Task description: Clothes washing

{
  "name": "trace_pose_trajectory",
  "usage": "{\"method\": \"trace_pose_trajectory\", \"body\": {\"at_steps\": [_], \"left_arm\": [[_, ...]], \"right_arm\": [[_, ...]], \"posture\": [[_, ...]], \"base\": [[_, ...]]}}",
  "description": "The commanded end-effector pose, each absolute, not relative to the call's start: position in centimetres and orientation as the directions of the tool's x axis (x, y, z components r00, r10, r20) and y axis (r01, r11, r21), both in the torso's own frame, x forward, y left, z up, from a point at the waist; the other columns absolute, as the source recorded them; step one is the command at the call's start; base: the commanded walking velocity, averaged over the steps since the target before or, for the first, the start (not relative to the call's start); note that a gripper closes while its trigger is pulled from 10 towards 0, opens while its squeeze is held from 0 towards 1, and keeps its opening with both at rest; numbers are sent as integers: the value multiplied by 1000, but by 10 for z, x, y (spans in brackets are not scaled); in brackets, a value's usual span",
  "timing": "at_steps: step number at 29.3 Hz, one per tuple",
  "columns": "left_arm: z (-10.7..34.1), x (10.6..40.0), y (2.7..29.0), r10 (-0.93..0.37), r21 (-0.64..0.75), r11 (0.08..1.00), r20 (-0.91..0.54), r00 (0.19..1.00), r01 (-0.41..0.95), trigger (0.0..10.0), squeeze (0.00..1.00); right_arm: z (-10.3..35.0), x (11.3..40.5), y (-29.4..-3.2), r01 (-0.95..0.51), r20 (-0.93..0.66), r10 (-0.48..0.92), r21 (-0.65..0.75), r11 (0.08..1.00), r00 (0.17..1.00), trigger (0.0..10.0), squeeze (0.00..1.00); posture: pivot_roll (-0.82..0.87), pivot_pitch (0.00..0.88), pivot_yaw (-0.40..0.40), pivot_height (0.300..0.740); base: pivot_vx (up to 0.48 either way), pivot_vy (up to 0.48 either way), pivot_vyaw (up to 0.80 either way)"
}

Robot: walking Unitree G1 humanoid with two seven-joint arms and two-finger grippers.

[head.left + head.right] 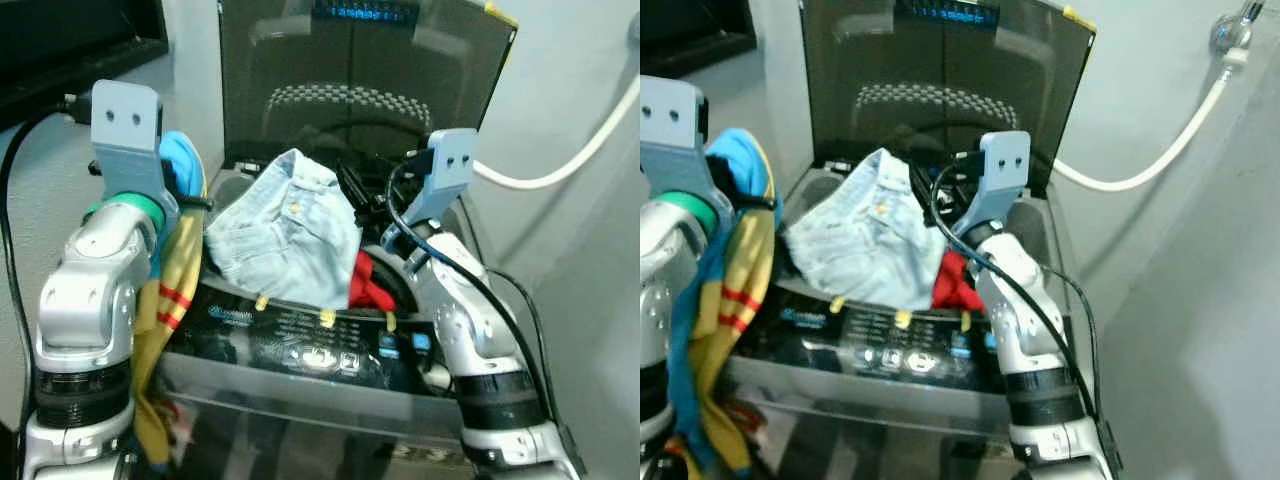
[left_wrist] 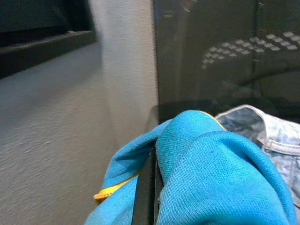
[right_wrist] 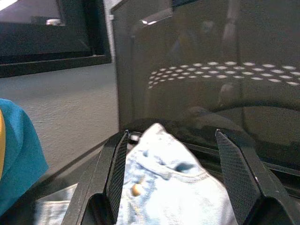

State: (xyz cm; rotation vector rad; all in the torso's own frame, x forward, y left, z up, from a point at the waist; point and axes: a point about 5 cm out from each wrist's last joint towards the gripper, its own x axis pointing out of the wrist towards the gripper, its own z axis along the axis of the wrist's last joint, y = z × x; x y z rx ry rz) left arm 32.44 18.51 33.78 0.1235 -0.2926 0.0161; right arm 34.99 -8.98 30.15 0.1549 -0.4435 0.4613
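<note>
we look down on a top-loading washing machine [image 1: 300,345] with its dark tinted lid [image 1: 360,80] raised upright against the wall behind. a pale blue denim garment [image 1: 285,235] with small buttons lies heaped across the open mouth of the machine, its lower edge lapping onto the glossy black control panel [image 1: 310,350] at the front. a red piece of cloth [image 1: 368,285] peeks out just beside the denim, on our right side, next to the right forearm.

our left gripper [image 2: 147,190] is raised at the left edge of the machine. its black fingers are pressed close together and pinch a bright blue and yellow garment [image 1: 180,240], which bunches over the fingers and hangs down along our left arm toward the floor; red stripes show on the yellow part.

our right gripper [image 3: 176,176] hovers over the far side of the denim heap, near the raised lid. its two long black fingers [image 3: 115,171] are spread wide apart, with the denim collar and a button lying between them in the right wrist view; we cannot tell whether the fingers touch the fabric.

a white hose [image 1: 1150,165] curves along the grey wall to the right of the machine.
</note>
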Motion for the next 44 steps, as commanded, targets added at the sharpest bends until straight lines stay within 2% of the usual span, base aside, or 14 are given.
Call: {"method": "trace_pose_trajectory", "body": {"at_steps": [1,6,10,19,21,22,23,24,26,30,33,39,43,44], "left_arm": [[344,325,178,-63,143,990,324,944,17,10000,0],[356,333,183,-59,191,981,358,932,-11,10000,0],[394,344,194,-9,226,966,519,854,-127,10000,0],[435,370,145,-181,399,910,624,760,-111,10000,0],[437,370,128,-269,438,898,618,739,-39,10000,0],[436,367,105,-400,482,872,605,688,83,10000,0],[429,348,58,-682,526,732,559,472,434,10000,0],[429,348,58,-682,526,732,559,472,434,10000,0],[425,338,41,-779,535,610,537,323,584,10000,0],[422,332,35,-814,549,544,530,239,635,10000,0],[414,322,25,-878,545,381,468,106,747,10000,0],[401,321,27,-914,564,316,397,85,763,10000,0],[396,331,38,-915,610,373,365,170,700,10000,0],[390,339,44,-908,646,415,340,245,640,10000,0]], "right_arm": [[297,349,-94,-444,433,378,59,894,818,10000,0],[298,350,-96,-439,432,373,62,896,821,10000,0],[302,351,-100,-424,450,351,69,903,821,10000,0],[310,356,-110,-358,472,276,94,929,838,10000,0],[310,356,-112,-347,474,265,94,933,840,10000,0],[311,355,-117,-330,477,248,94,940,843,10000,0],[312,354,-127,-289,481,210,94,953,851,10000,0],[312,354,-127,-289,481,210,94,953,851,10000,0],[312,354,-132,-269,484,191,96,958,854,10000,0],[313,354,-134,-256,486,179,96,962,856,10000,0],[312,355,-139,-234,489,159,96,967,858,10000,0],[312,356,-140,-229,491,154,95,969,857,10000,0],[311,357,-137,-237,491,164,90,967,856,10000,0],[311,356,-136,-240,492,166,89,967,855,10000,0]], "posture": [[97,0,12,740],[105,0,8,740],[115,3,-5,740],[97,16,17,740],[91,16,27,740],[81,18,45,740],[72,23,59,740],[72,23,59,740],[71,24,61,740],[70,24,62,740],[77,30,59,740],[86,29,56,740],[88,28,57,740],[88,25,63,740]], "base": [[0,0,0],[0,0,0],[0,0,0],[0,0,0],[0,0,0],[0,0,0],[0,0,0],[0,0,0],[0,0,0],[0,0,0],[0,0,0],[0,0,0],[0,0,0],[0,0,0]]}}
